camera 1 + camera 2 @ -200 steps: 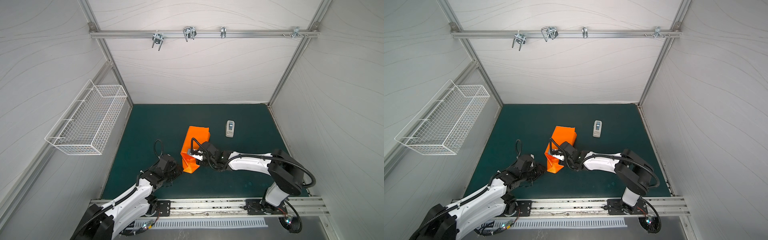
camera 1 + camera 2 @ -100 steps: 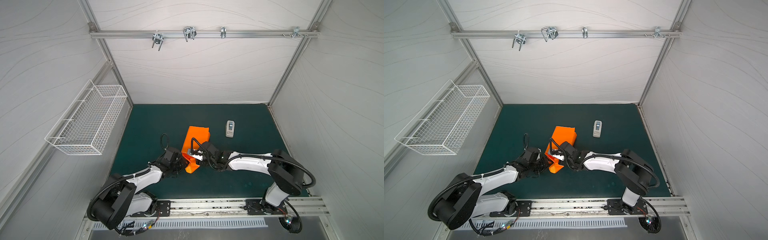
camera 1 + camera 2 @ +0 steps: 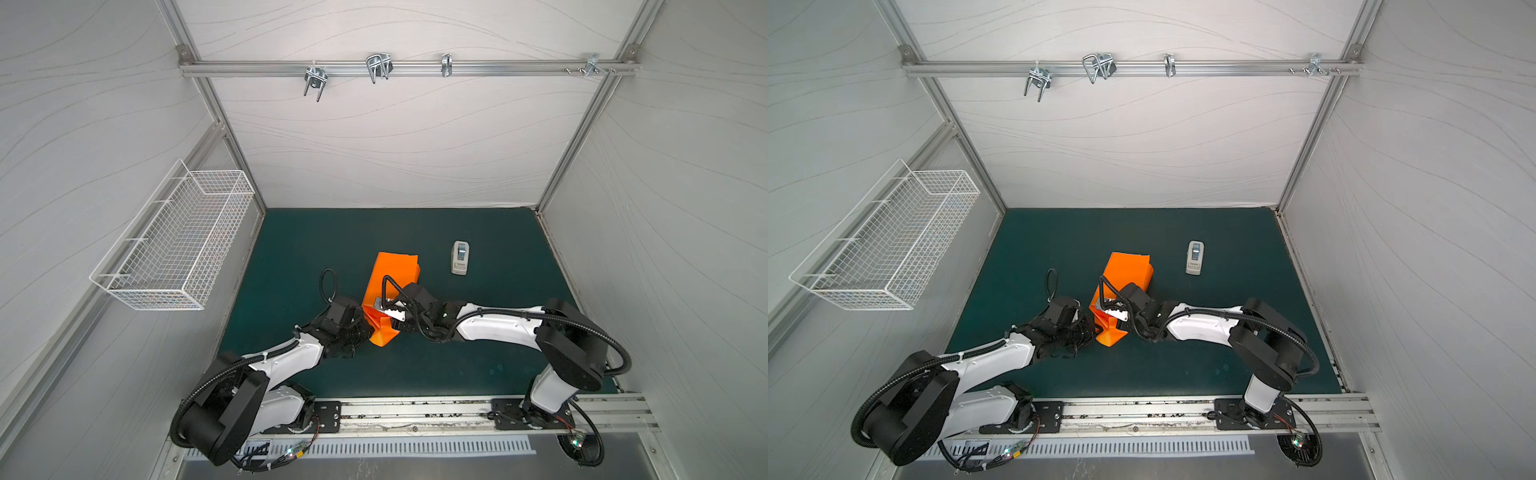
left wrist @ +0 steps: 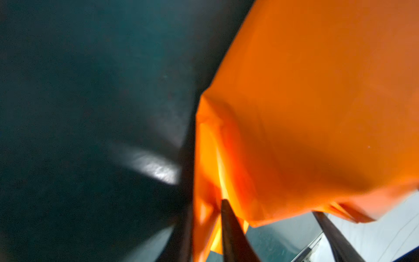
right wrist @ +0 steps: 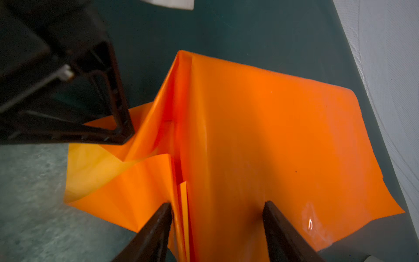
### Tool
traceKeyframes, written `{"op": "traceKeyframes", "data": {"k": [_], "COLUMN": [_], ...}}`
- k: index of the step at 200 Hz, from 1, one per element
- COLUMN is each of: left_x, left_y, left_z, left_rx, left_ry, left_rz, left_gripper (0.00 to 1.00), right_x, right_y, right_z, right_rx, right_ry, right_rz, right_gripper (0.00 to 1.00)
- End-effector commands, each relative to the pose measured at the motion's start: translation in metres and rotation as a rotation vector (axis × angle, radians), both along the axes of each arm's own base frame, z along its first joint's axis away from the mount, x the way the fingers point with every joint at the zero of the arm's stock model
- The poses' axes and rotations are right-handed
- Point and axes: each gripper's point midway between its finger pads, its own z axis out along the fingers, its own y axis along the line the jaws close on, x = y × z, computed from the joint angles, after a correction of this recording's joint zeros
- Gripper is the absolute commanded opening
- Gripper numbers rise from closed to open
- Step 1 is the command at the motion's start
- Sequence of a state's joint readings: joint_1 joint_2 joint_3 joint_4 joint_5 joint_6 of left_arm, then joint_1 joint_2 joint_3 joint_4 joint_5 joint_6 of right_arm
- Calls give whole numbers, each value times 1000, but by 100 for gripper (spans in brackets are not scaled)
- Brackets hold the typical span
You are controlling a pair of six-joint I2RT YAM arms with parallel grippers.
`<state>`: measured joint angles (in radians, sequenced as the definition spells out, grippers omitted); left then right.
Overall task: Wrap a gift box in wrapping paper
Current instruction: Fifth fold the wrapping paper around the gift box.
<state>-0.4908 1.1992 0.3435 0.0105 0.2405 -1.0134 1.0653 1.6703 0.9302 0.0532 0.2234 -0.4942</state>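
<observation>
Orange paper (image 3: 395, 270) bunched mid-table (image 3: 478, 353), box presumably hidden inside. Right tool (image 3: 385, 309) clamped across the wrapped lump. Left tool (image 3: 365, 327) just swung in to the near flap, narrowing. Pinched yet? Can't tell. Probably end-fold time.

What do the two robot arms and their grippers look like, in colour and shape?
Both arms have white link shells, black joints and black corrugated cables looping outside. The left gripper and right gripper have black fingers; those of the left gripper are open triangular frames.
</observation>
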Motion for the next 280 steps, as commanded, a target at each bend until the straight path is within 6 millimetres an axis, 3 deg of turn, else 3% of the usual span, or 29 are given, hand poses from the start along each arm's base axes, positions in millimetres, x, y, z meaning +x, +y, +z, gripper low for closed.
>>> {"op": "traceKeyframes", "data": {"k": [1, 62, 137, 201, 280], "left_x": [3, 16, 26, 40, 50], "left_y": [4, -9, -11, -12, -11], "left_z": [4, 12, 49, 54, 58], "left_rx": [23, -9, -31, -66, -118], "left_ry": [-11, -30, -102, -107, -107], "left_rz": [5, -17, -16, 0, 40], "left_gripper": [15, 0, 0, 0, 0], "right_x": [-8, -10, -12, -13, -12], "right_y": [-3, -3, -5, -5, 3], "right_z": [-19, -19, -22, -21, -4], "right_rx": [-34, -33, -38, -39, -29], "right_ry": [57, 59, 70, 75, 88], "right_rz": [22, 26, 32, 36, 64], "right_gripper": [65, 64, 64, 64, 64]}}
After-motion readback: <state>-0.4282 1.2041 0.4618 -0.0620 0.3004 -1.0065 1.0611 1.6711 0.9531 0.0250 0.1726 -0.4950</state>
